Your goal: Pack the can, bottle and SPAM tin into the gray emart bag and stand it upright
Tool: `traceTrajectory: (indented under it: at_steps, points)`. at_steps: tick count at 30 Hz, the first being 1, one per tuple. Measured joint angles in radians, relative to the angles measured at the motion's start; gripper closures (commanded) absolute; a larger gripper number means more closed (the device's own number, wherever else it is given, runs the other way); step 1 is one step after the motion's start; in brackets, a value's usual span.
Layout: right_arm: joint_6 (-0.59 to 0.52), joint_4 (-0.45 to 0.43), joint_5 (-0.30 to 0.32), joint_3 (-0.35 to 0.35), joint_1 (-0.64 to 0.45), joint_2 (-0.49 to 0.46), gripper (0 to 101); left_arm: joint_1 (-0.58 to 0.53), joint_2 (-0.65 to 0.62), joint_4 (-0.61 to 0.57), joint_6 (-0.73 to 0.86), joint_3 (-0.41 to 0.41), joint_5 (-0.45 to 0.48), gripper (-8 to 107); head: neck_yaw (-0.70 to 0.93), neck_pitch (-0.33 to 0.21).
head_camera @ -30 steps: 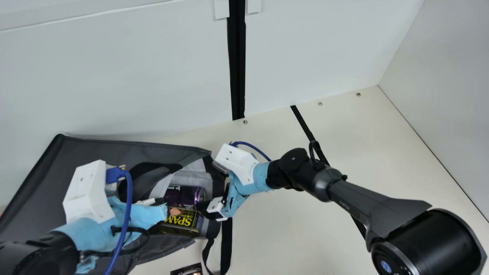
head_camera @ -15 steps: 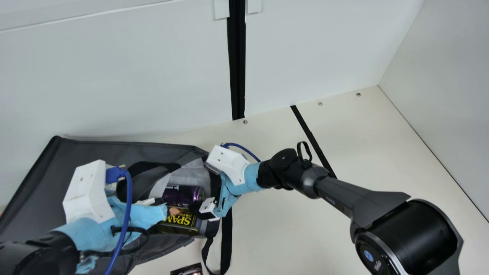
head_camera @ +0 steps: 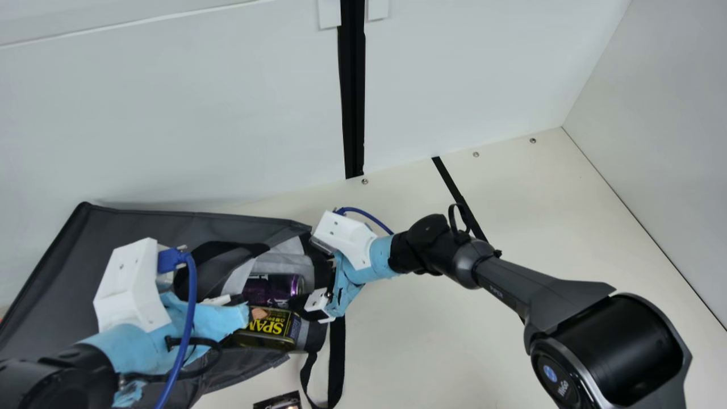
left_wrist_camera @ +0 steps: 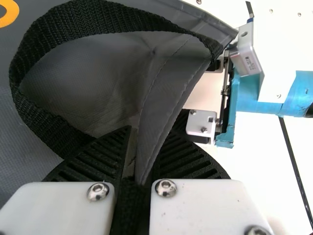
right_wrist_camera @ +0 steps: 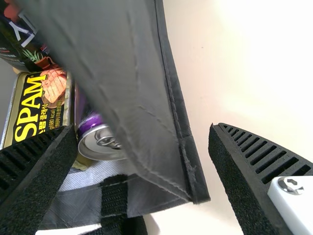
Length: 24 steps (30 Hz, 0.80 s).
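Observation:
In the main view my left gripper (head_camera: 227,301) is over the gray bag (head_camera: 130,227), which lies on its side. My left gripper (left_wrist_camera: 134,169) is shut on the bag's gray fabric and black strap. At the bag's mouth stands my right gripper (head_camera: 322,304); the wrist view shows my right gripper (right_wrist_camera: 146,161) open, a bag flap (right_wrist_camera: 146,122) between its spread fingers. Inside lie the purple can (head_camera: 271,289) and, beside it, the SPAM tin (head_camera: 270,328). A dark printed item (right_wrist_camera: 22,44) is beyond the tin; I cannot tell whether it is the bottle.
A black strap (head_camera: 336,358) hangs from the bag's mouth onto the cream table (head_camera: 426,341). A small dark packet (head_camera: 278,401) lies at the main view's bottom edge. White panels (head_camera: 170,113) rise behind the bag.
My right gripper moved left against the bag's mouth, then slightly back right and up in the main view. The bag's rim shifted a little with it. My left arm stayed still.

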Motion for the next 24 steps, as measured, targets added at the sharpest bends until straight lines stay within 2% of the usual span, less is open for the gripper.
traceTrajectory:
  at_steps: [24]
  points:
    - [-0.017, -0.027, 0.004, -0.032, -0.070, 0.026, 6, 0.000, 0.000, 0.000, 0.000, 0.000, 0.000, 107, 0.000, 0.000]
